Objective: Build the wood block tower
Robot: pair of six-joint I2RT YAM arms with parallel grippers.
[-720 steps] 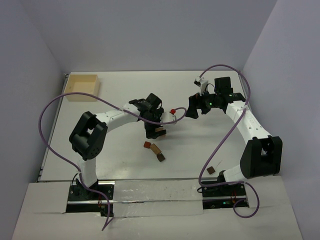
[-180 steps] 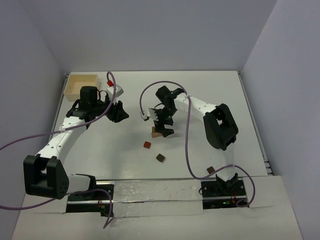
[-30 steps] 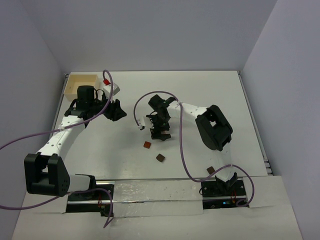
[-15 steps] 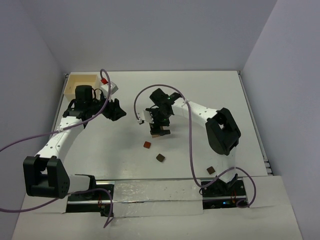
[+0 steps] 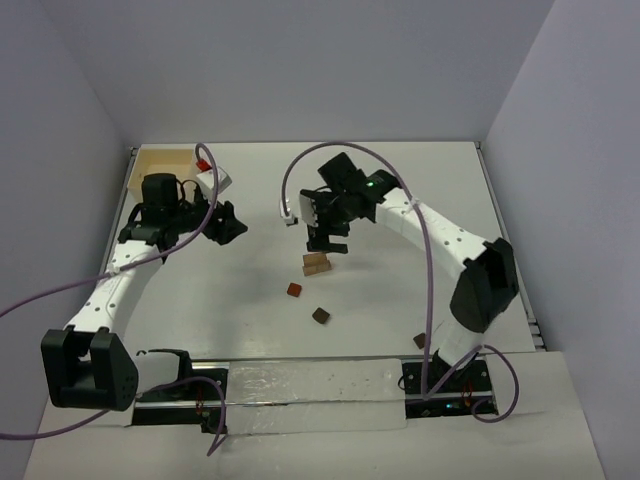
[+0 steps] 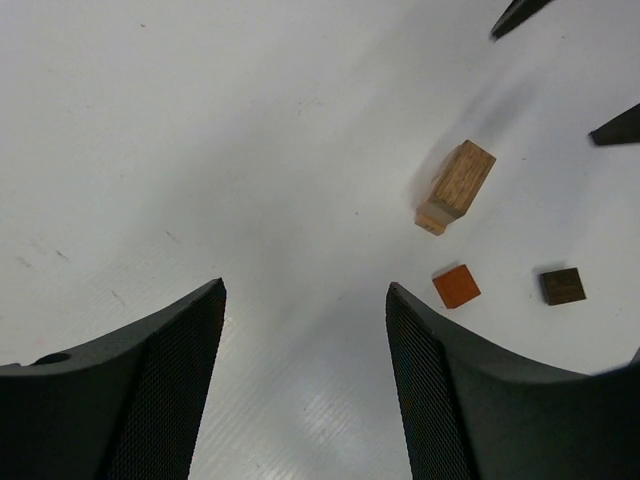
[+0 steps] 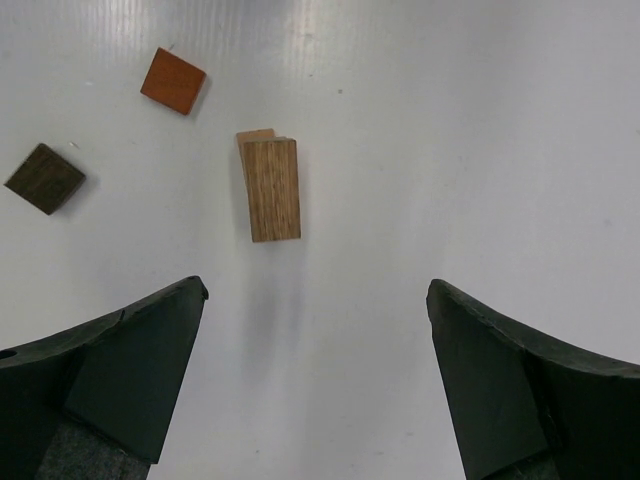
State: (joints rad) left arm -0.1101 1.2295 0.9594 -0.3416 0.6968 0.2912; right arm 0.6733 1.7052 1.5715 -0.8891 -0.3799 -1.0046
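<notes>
1. Right wrist view: right fingers released, empty, above the wood block tower standing on the surface.
2. Likely step: fetch the reddish-brown block; straddle it squarely, clear of the tower.
3. Count, near to far: one dark block by the right base, one dark brown block, one reddish-brown, one two-piece tower.
4. Left fingers: released, empty.

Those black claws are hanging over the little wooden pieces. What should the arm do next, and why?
Probably the open right gripper should move away to the right, and the left gripper should go to the small reddish-brown wooden cube and lower around it. The stack of two light tan wooden bars stands untouched below it with nothing on top, and that cube lies loose nearby, as does a dark brown wooden cube.
</notes>
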